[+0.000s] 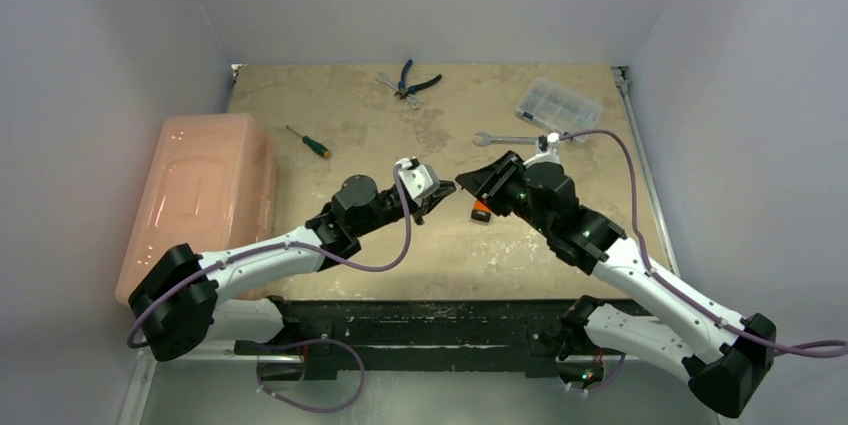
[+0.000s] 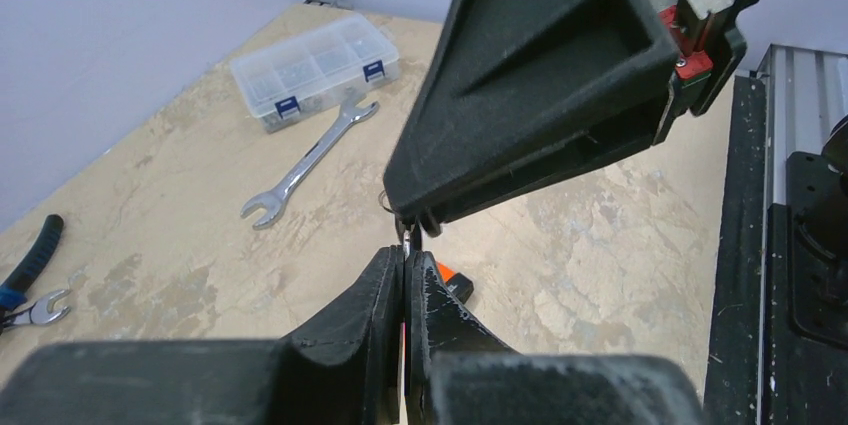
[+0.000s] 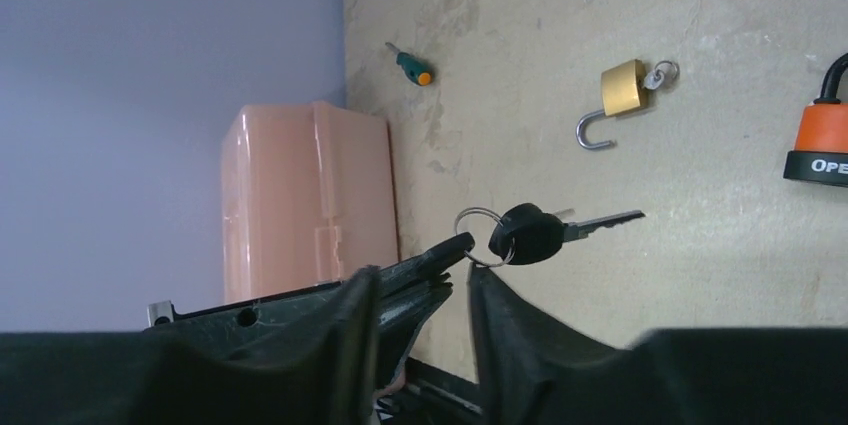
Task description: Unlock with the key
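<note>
A black-headed key (image 3: 530, 233) on a ring is held aloft — its blade is pointed roughly toward an orange padlock (image 3: 820, 135) lying apart.

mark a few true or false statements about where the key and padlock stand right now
The brass padlock has its shackle open: true.
The right gripper holds the key: false, it is open; the shut left gripper holds the key by its ring.
The screwdriver lies on top of the pink box: false, it lies on the table beside it.
A wrench lies near the clear organiser box: true.
</note>
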